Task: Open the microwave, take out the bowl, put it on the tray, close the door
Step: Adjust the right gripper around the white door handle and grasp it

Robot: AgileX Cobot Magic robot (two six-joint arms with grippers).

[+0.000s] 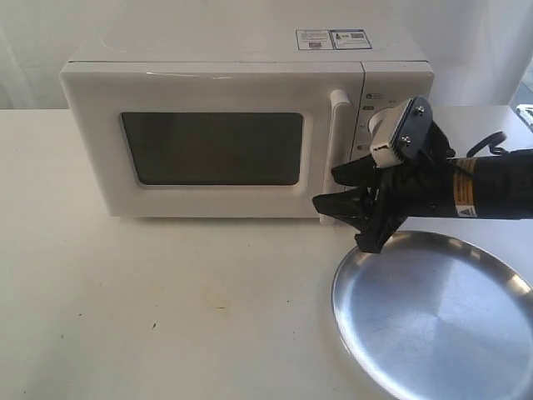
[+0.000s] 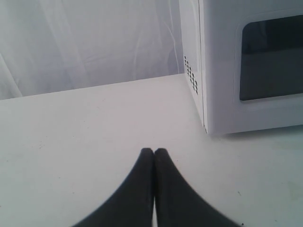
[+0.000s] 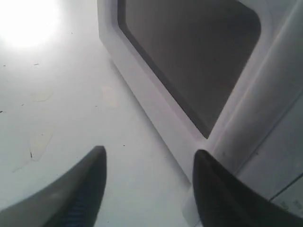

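Microwave [image 1: 216, 83]: white Midea countertop unit standing on the white table [image 1: 166, 300]; stickers [image 1: 333, 39] on its top near the front right corner.
Door [image 1: 92, 150]: shut, flush with the front; its dark window [image 1: 212, 148] lets nothing inside be made out.
Handle [image 1: 337, 125]: tall white vertical bar at the door's right edge; its lower end sits behind the right gripper.
Bowl: hidden; the window is too dark to tell.
Tray [image 1: 433, 317]: shiny round silver metal, bare, on the table in front of the microwave's right end, apart from it; partly cut by the frame edge.
Right gripper [image 1: 326, 188]: reaching in from the right, level with the handle's lower end; black fingers [image 3: 85, 189] spread wide with nothing between them; in the wrist view one fingertip is just beside the foot of the handle, contact not clear.
Left gripper [image 2: 154, 151]: well above bare table, off the microwave's left side and well apart from it; fingers pressed together, holding nothing.
Backdrop [image 2: 85, 42]: white cloth behind the table.
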